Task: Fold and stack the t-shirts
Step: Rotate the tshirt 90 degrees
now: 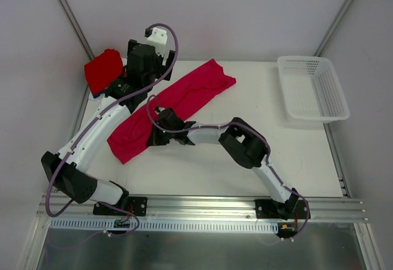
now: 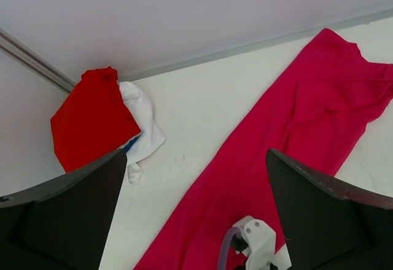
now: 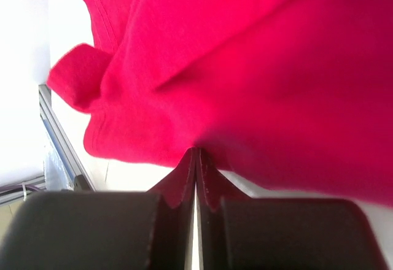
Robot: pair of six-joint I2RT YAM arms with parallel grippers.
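Crimson-pink t-shirt (image 1: 178,107) lies as a long diagonal strip on the counter (image 1: 215,165). Right fingers (image 3: 123,227) are clenched tight at its near edge; cloth is possibly pinched, but the view is too close to tell. Left fingers (image 2: 61,221) are released, spread empty near the folded red shirt (image 2: 92,119). For the fold, the hem should be lifted low and carried evenly lengthwise. No writing is seen on the shirts.

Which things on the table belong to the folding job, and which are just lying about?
Part of the job:
- crimson-pink cloth t-shirt, spread diagonally across the table
- folded bright red cloth t-shirt, far left corner
- white cloth t-shirt, under the red one
- sliver of blue cloth between them, too little showing to identify

Lying about:
- white plastic mesh basket, far right
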